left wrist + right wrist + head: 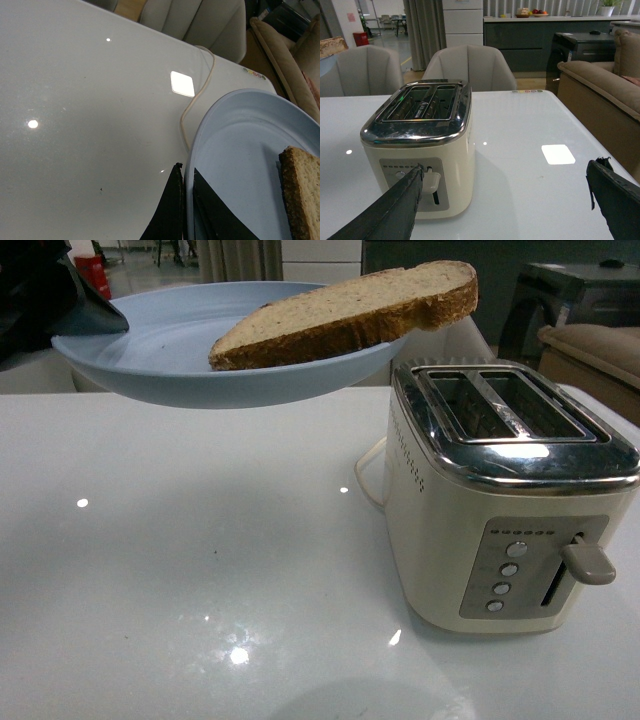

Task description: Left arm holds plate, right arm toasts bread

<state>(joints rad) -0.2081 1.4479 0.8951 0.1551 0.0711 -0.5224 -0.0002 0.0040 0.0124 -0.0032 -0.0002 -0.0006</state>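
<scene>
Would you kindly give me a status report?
Left hand shut on plate rim. Right hand open, facing toaster. Bread on plate, overhanging rim. Toaster slots empty.

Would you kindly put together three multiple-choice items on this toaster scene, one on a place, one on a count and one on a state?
1. Where does the bread lie?
A. Down in a slot
B. On the raised plate, jutting over its rim
C. Flat on the table

2. How many slots has the toaster on top?
A. One
B. Two
C. Four

3. How does the right tool stand?
A. Open, holding nothing
B. Shut on the bread
C. Shut on the plate

Answers: 1 B, the slice rests on the plate that the left tool grips by the rim; 2 B, two long openings show side by side; 3 A, its fingers stand far apart with nothing held between them.
</scene>
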